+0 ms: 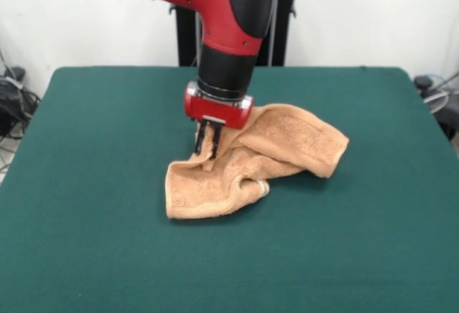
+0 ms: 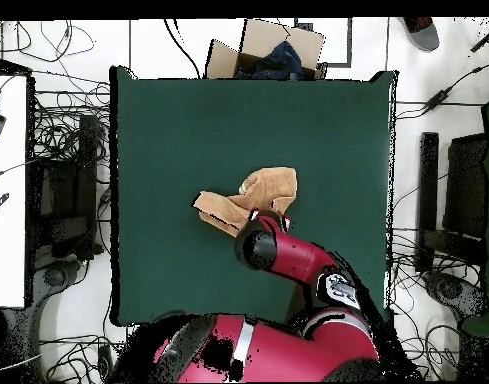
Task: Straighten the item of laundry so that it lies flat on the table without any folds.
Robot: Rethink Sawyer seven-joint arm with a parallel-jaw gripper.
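- Front view: dark green tabletop (image 1: pixel 93 184) is seen before a white wall; the crumpled peach towel (image 1: pixel 287 144) lies near its centre, and the end effector (image 1: pixel 206 144) is seen nearly closed, its fingers pressed into a raised fold.
- Handling, judged: the towel is taken as soft, light and limp, best grasped at a hemmed corner.
- Overhead view: the towel (image 2: pixel 271 187) is partly covered by the arm; no legible writing is found.
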